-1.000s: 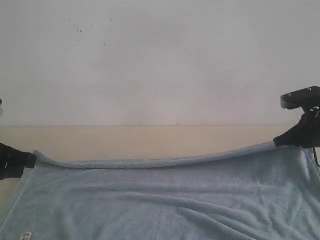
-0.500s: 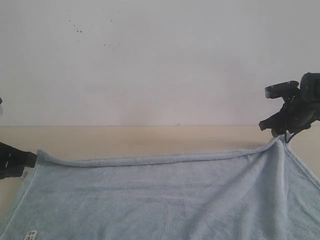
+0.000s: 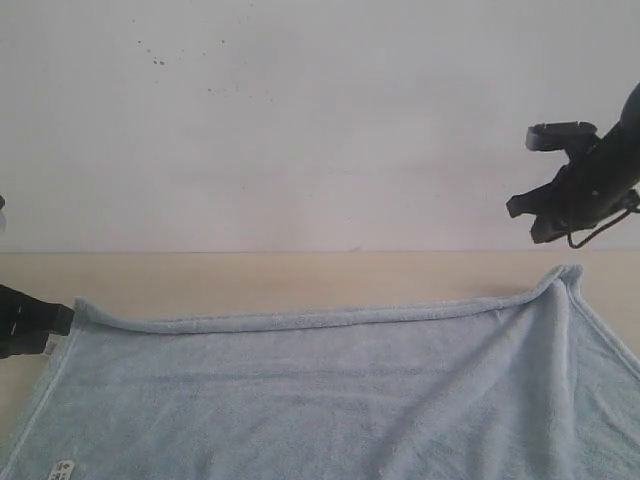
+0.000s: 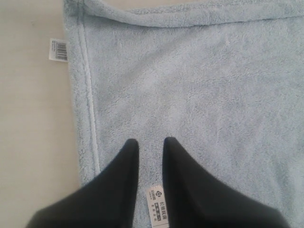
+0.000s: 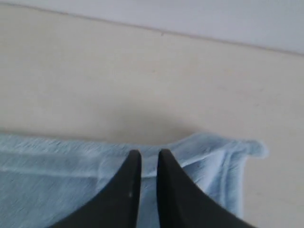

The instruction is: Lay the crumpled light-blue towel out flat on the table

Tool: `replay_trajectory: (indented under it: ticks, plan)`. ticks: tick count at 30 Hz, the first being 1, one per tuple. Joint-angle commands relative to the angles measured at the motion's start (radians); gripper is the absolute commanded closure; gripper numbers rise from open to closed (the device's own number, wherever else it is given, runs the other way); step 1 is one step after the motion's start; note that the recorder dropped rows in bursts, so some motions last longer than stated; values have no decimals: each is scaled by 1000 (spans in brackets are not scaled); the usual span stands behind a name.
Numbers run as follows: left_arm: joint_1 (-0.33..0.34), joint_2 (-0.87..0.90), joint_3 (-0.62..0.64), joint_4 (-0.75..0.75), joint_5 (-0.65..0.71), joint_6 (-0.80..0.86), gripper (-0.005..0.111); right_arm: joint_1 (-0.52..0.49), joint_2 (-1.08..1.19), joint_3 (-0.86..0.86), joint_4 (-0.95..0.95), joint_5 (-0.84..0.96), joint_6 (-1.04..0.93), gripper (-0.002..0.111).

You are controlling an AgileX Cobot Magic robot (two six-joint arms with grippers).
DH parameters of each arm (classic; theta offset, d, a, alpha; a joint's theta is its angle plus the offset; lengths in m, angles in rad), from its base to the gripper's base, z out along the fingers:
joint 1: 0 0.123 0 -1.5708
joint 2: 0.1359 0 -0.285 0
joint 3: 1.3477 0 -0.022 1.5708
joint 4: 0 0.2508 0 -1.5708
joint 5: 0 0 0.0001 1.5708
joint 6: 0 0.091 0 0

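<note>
The light-blue towel lies spread wide over the beige table, its far hem rolled into a low ridge. My left gripper rests at the towel's far left corner. In the left wrist view it hovers over flat towel, narrowly open, with a white label showing in the gap. My right gripper hangs in the air above the towel's raised far right corner, holding nothing. The right wrist view shows it slightly open above that curled corner.
A white wall meets the table's back edge. A bare strip of table lies between wall and towel. A second white label sticks out from the left hem, and another shows at the near left.
My right gripper let go of the far right corner and rose up and left. The corner stayed raised and curled, and the folds below it remained. The left gripper stayed put.
</note>
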Motion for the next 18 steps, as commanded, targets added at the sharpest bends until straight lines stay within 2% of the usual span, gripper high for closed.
replay_trajectory:
  ticks: [1,8,15,17,18]
  plan:
    - [-1,-9,17,-18,-2,23,89,-2,-37,119,191,106,-138,96]
    - [-1,-9,46,-99,6,104,89,-2,-131,364,222,60,-211,96]
    - [-1,-23,46,-335,10,318,89,-2,-317,620,222,-104,-285,96]
    - [-1,-39,46,-403,22,386,89,-2,-368,674,222,-135,-285,100]
    - [-1,-48,46,-427,27,411,89,-2,-395,704,220,-147,-285,105]
